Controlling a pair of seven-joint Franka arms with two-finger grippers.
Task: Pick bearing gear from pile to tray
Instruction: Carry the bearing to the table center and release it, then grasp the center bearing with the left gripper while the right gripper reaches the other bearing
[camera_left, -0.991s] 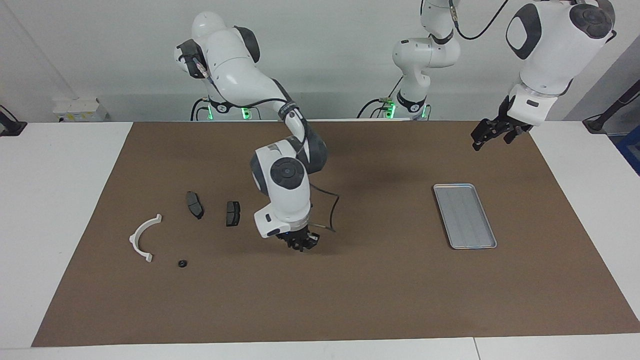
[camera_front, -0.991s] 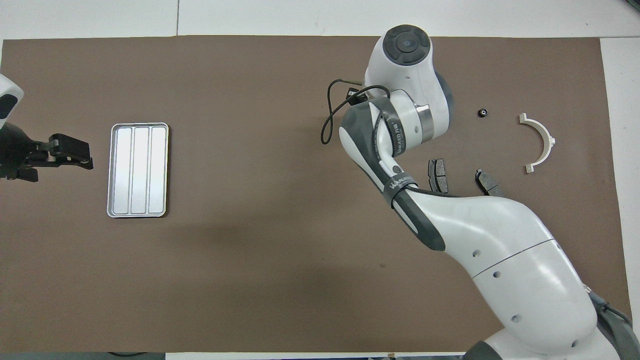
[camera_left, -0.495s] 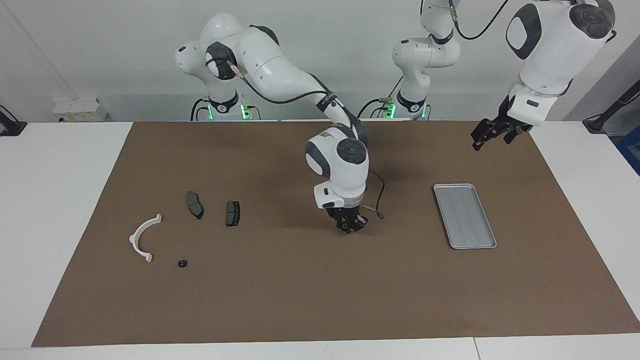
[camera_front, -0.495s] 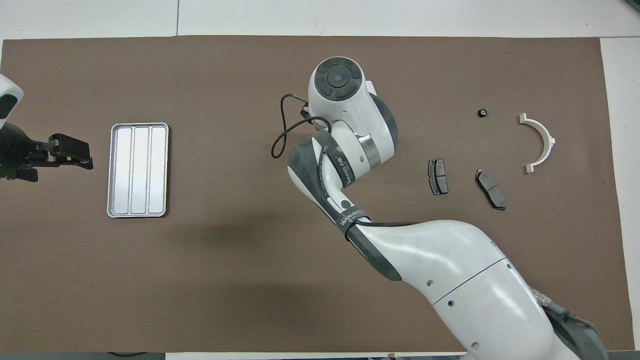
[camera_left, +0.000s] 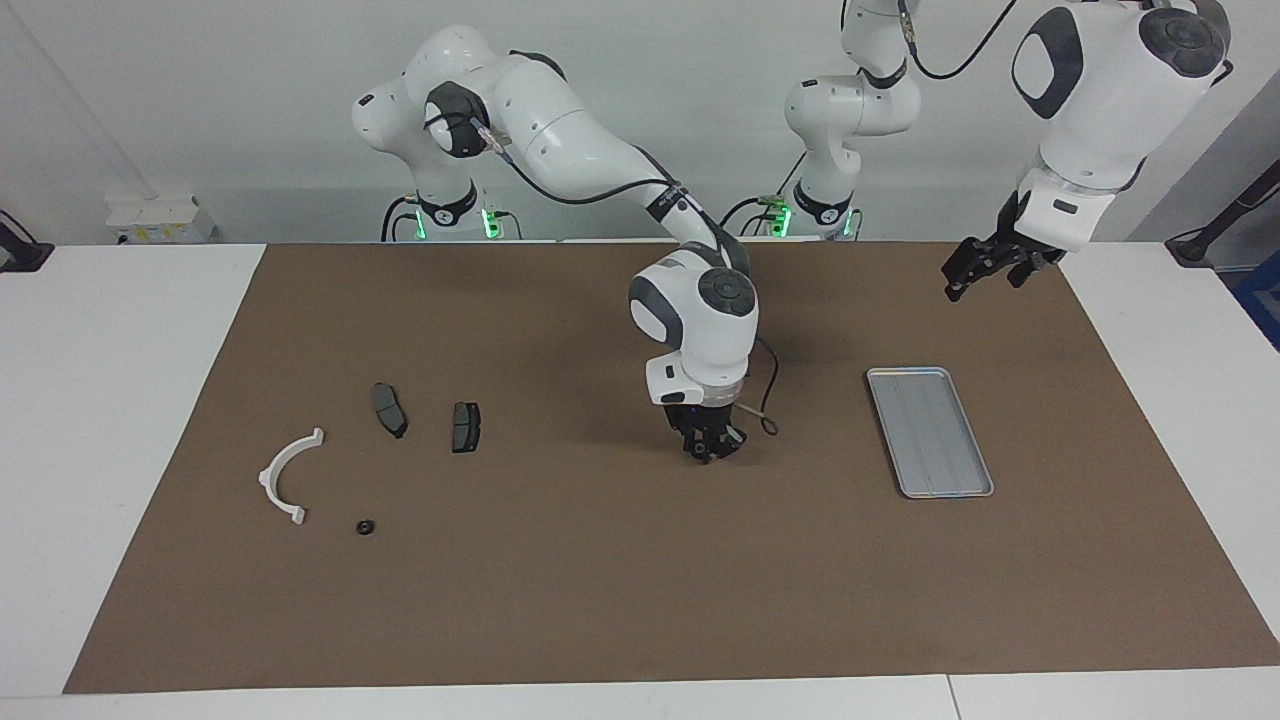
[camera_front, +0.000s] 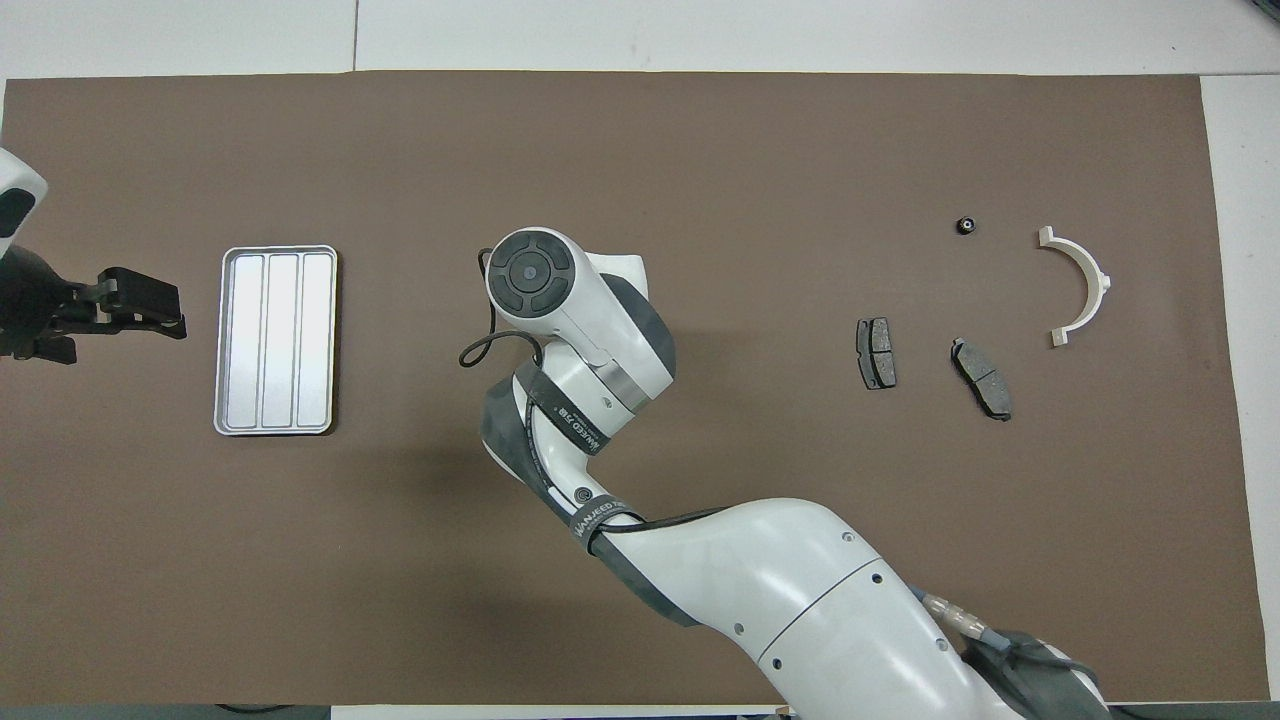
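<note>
Facing view: right gripper (camera_left: 708, 452), whose grip I cannot tell, is hanging over bare mat between pile (camera_left: 368, 526) and tray (camera_left: 929, 431), which is lying toward the left arm's end.

The mat (camera_left: 600, 600) on the table is plain brown, and the table (camera_left: 100, 400) around it is white. The tray (camera_left: 930, 431) is shiny silver-grey with faint long stripes down it. The curved arc (camera_left: 283, 478) is white. The 2 pad-shaped plates (camera_left: 389, 409) (camera_left: 465, 426) are dark grey. The small ring (camera_left: 365, 526) is black. Both arms are white with dark grey joints, and the right gripper (camera_left: 708, 447) and left gripper (camera_left: 985, 262) are black. Green lights (camera_left: 488, 222) glow at the arm bases.
</note>
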